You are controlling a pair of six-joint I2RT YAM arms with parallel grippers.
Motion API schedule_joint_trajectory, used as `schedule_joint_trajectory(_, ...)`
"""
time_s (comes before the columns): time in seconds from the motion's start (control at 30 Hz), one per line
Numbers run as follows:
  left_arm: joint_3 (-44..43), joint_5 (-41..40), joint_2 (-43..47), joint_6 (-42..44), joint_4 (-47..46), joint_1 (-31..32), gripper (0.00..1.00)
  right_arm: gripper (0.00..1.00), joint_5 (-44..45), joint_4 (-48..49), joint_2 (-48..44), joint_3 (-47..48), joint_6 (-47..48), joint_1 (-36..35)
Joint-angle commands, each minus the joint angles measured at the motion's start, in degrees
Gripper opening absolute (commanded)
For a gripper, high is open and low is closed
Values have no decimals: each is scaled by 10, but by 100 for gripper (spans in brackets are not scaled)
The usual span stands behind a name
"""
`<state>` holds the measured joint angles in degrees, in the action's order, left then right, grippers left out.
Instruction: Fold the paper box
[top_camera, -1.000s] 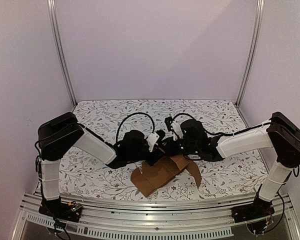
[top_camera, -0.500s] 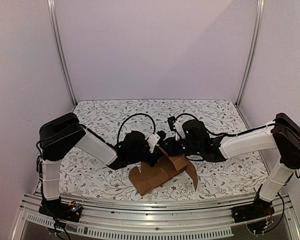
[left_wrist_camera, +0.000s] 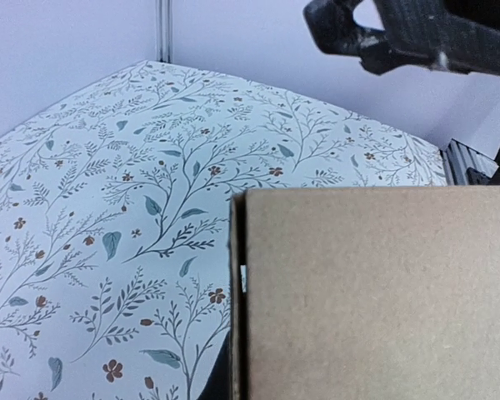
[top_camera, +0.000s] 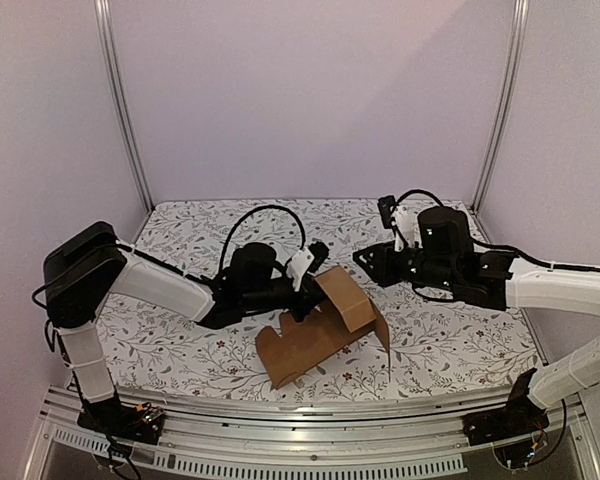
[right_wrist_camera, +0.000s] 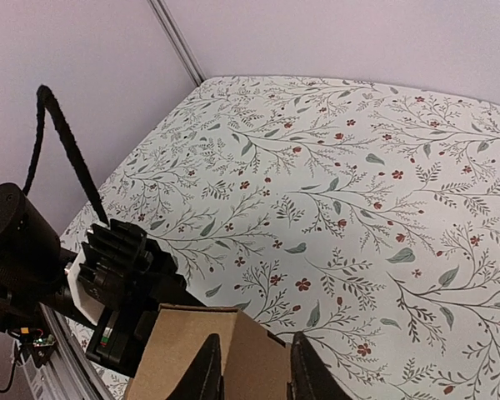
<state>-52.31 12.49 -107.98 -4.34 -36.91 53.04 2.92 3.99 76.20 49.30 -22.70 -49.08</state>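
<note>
- Lilac walls (top_camera: 310,90) and two metal posts (top_camera: 120,100) closed in a table (top_camera: 190,225) covered with a cloth printed in leafy sprigs.
- The paper box (top_camera: 320,338) sat near the front middle of the table, only partly formed. Its flat panels lay on the cloth and one panel stood raised at the far end.
- The box's long axis ran on a slant, from the near-left corner up toward the far right, where the raised panel stood.
- The left gripper (top_camera: 305,297) met the box from the left side, at the upper left edge of the raised panel. In the left wrist view a cardboard face filled the lower right, very close to the lens, so the claw appeared pinched closed on a wall of the box. The fingers themselves were mostly hidden.
- The right gripper (top_camera: 372,260) hung clear of the box, beyond it and to the right, higher than the raised panel.
- In the right wrist view its fingers (right_wrist_camera: 207,375) stood parted with nothing held, and the top edge of the cardboard lay below and ahead of them.
- The left arm was plainly the nearer one and served as the anchor. The free right claw faced the raised panel's far-right side.
- By my reading, any push on that panel would have had to come from the right claw, travelling toward the near left along the box's slant.
</note>
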Motion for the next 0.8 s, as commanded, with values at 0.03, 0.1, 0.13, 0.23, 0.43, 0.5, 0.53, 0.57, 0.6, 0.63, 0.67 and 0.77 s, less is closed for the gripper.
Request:
schedule_joint_trajectory(0.03,6,98,39,-17,35,-11,0,9,-17,-97,-58,-18,37,11)
schedule_joint_trajectory(0.1,7,124,48,-26,32,-15,0,0,-42,-106,-66,-19,44,13)
schedule_joint_trajectory(0.13,8,134,51,-31,30,-16,0,0,-52,-106,-68,-21,43,13)
schedule_joint_trajectory(0.23,9,166,62,-46,20,-19,0,0,-87,-103,-72,-26,42,13)
schedule_joint_trajectory(0.43,5,209,66,-75,-1,-22,0,0,-156,-79,-57,-39,37,8)
schedule_joint_trajectory(0.5,5,216,66,-80,-8,-22,0,0,-167,-73,-52,-39,42,-7)
schedule_joint_trajectory(0.53,5,221,66,-83,-11,-23,0,0,-176,-71,-49,-36,45,-16)
schedule_joint_trajectory(0.57,5,223,66,-86,-14,-23,0,0,-189,-67,-44,-36,47,-20)
schedule_joint_trajectory(0.6,5,225,66,-88,-16,-23,0,0,-202,-59,-40,-37,48,-24)
schedule_joint_trajectory(0.63,5,227,67,-90,-20,-24,0,0,-216,-50,-37,-38,44,-27)
schedule_joint_trajectory(0.67,6,228,67,-93,-24,-24,0,0,-227,-46,-33,-38,43,-31)
schedule_joint_trajectory(0.77,5,234,67,-99,-32,-25,0,0,-274,-7,-26,-42,34,-37)
